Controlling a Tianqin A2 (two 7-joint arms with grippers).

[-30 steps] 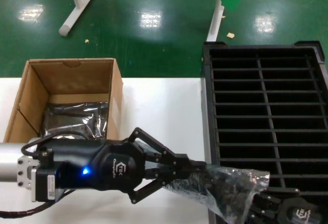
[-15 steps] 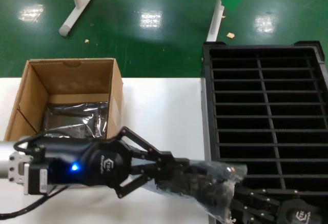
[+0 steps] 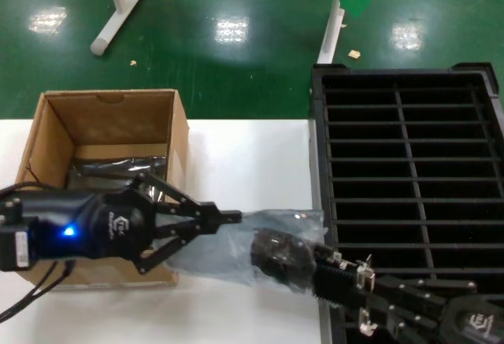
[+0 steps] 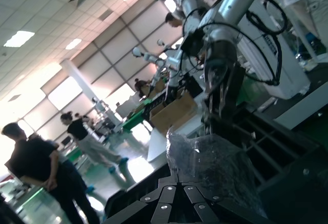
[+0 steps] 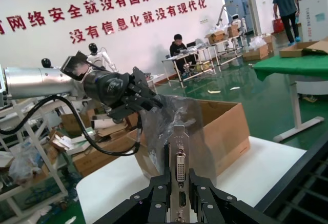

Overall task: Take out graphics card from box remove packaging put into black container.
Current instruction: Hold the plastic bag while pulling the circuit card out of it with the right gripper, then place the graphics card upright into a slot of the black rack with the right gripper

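The card point(image 3: 285, 259) lay lengthwise between the two claws above the table, beside the crate point(image 3: 409, 163): the right claw point(image 3: 340, 275) clenched its bracket end, the left claw point(image 3: 233, 219) pinched the bag point(image 3: 213, 248) at the opposite end

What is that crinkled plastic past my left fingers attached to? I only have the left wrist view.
Observer: It is the bag. The left gripper pinches one end of it, beside the box.
Operator: Is the card inside it?
Observer: Mostly. The card shows dark through the bag's other end, next to the crate.
Operator: What holds the card?
Observer: The right gripper. In the right wrist view it is clamped on the card's bare metal bracket.
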